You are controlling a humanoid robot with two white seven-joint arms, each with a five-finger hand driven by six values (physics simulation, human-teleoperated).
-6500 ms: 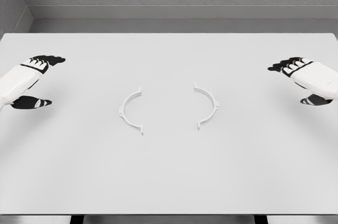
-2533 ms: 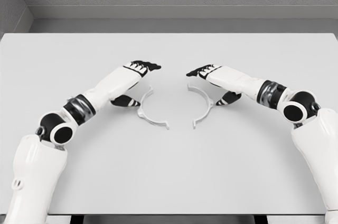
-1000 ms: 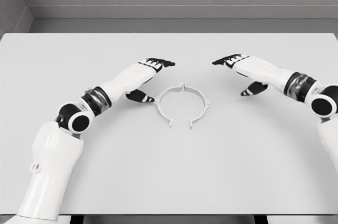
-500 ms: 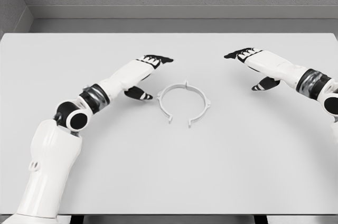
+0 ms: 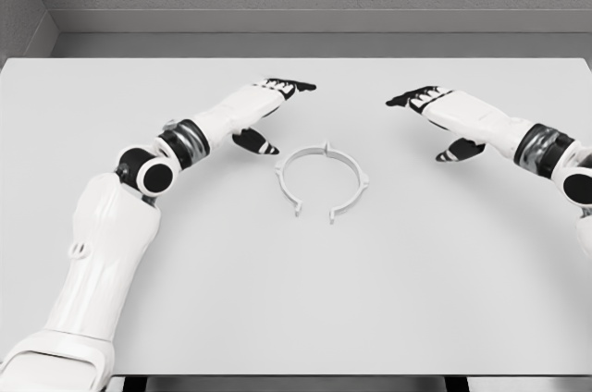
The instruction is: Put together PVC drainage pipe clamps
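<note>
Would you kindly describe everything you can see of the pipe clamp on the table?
The clamp is a thin white ring, plastic by its look, lying flat near the middle of the grey table. Its two curved halves meet at the far side, where a small tab sticks out; at the near side a gap is open between two outward-pointing ends. A small lug shows on its right side. Only the table touches it; both hands are clear of it.

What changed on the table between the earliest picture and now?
The two clamp halves, once lying apart, were pushed together into one clamp ring, joined at the far side with a gap left at the near side. Both arms came in from the table's edges; now the left robot hand and right robot hand are open, off the ring. The table is unchanged.
</note>
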